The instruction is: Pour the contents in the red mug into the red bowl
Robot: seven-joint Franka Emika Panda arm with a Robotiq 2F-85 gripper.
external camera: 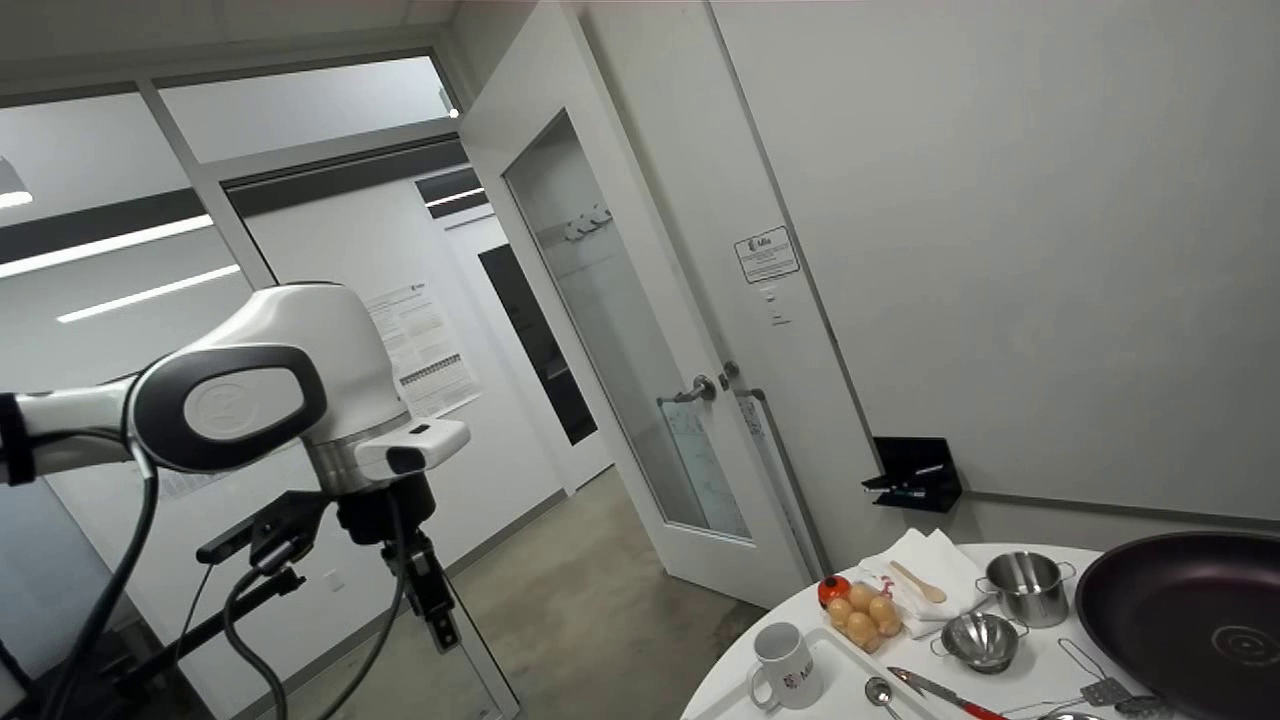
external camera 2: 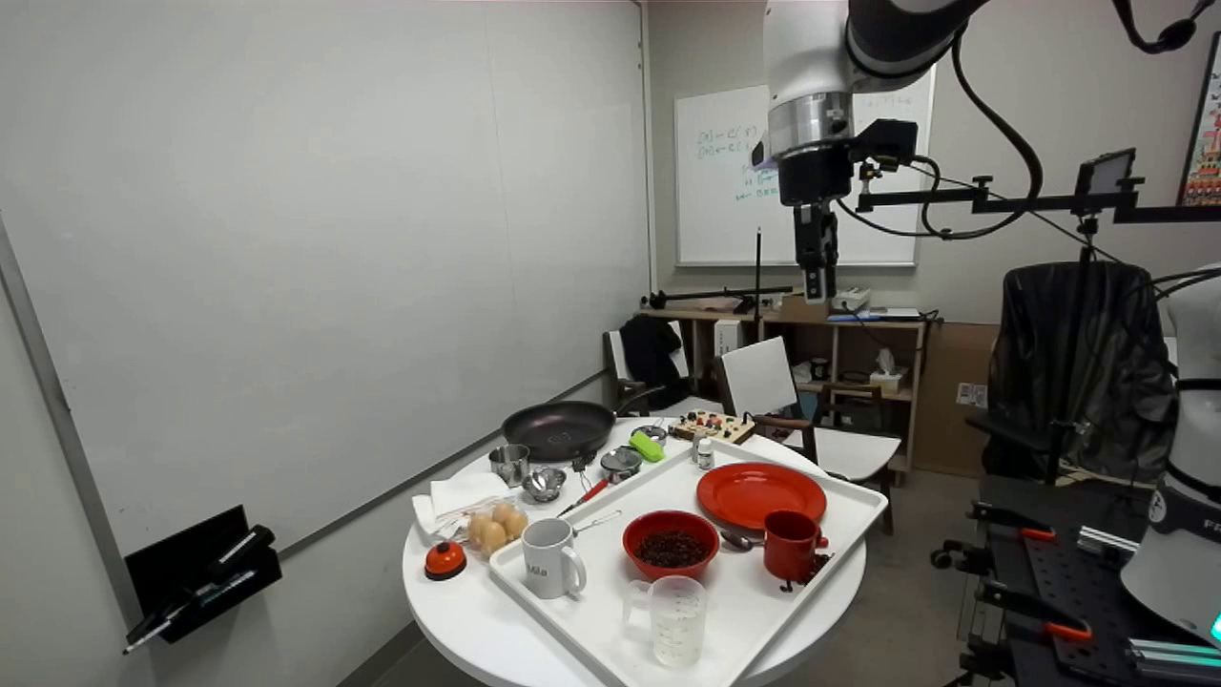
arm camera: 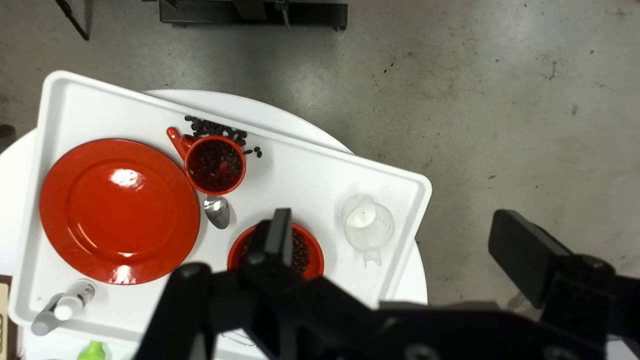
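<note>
The red mug (external camera 2: 788, 551) stands upright on a white tray (external camera 2: 749, 596). In the wrist view the mug (arm camera: 243, 172) holds dark beans, and its handle points to the upper left. Loose beans (arm camera: 215, 129) lie beside it. The red bowl (external camera 2: 668, 519) stands on the same tray with dark beans in it. In the wrist view a finger partly hides the bowl (arm camera: 316, 255). My gripper (arm camera: 395, 235) is open and empty. In both exterior views the gripper (external camera: 442, 635) (external camera 2: 817, 286) hangs in the air, well above the tray in one of them. The mug and bowl are out of view in an exterior view.
A red plate (external camera 2: 761, 496) and a spoon (arm camera: 217, 212) lie near the mug. A clear measuring cup (external camera 2: 677, 620) and grey-white cup (external camera 2: 548, 553) stand on the tray near the bowl. A small bottle (external camera 2: 705, 454) stands beyond the plate. A black pan (external camera 2: 558, 429) and steel pots are behind.
</note>
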